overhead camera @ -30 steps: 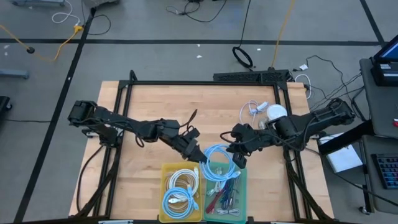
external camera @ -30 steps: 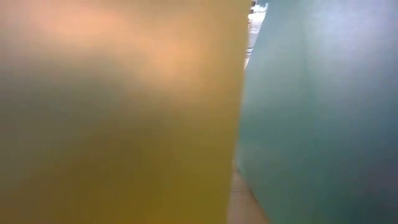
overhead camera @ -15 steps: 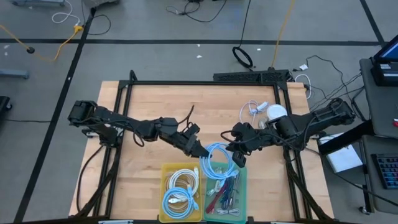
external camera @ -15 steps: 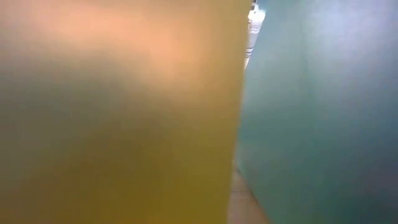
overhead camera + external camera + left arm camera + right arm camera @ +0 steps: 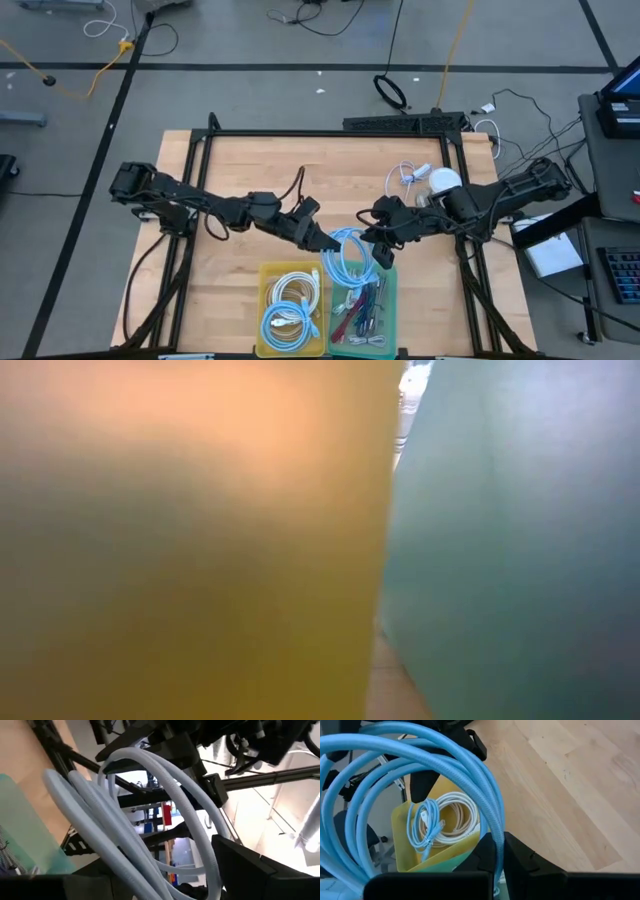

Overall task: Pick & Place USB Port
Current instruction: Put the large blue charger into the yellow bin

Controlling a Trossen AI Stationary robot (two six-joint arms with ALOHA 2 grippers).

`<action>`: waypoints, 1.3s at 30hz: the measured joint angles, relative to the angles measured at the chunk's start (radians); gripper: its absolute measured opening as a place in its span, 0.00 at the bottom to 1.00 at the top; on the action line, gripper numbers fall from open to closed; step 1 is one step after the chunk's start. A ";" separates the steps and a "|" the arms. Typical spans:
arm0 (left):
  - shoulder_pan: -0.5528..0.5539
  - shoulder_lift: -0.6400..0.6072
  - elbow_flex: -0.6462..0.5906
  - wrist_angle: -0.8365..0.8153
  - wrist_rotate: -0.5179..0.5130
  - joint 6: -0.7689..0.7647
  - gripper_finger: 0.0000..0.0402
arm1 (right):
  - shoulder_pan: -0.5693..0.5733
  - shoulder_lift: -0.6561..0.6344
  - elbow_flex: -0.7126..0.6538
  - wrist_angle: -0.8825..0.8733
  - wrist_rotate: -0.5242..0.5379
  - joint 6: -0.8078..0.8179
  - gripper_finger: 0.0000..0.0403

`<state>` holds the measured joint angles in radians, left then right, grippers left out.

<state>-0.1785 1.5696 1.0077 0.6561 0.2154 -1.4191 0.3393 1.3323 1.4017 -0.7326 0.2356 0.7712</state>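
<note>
Here the right gripper (image 5: 378, 252) is clamped on the coiled blue cable (image 5: 345, 258), holding it above the green bin (image 5: 385, 318) — apparently for dropping in. The left gripper (image 5: 322, 243) stands wide and empty beside the coil, likely steadying it over the counter (image 5: 250, 170).

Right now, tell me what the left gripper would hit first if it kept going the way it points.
The left gripper, jaws open, points at the coiled light-blue cable held by the shut right gripper. It would probably meet that coil first; the left wrist view shows the loops directly ahead, though depth is unclear.
</note>
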 joint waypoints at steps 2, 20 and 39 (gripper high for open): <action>-0.007 0.000 0.000 0.024 -0.020 0.019 0.61 | 0.000 0.000 0.000 0.007 0.002 -0.002 0.02; -0.048 0.000 0.000 -0.023 -0.058 0.009 0.55 | -0.013 0.002 -0.001 0.016 0.006 0.002 0.01; -0.195 -0.033 0.002 -0.255 -0.087 -0.021 0.07 | 0.029 -0.009 -0.003 0.333 -0.199 -0.093 0.15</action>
<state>-0.3738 1.5363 1.0100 0.4013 0.1280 -1.4406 0.3681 1.3235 1.3991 -0.3991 0.0364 0.6779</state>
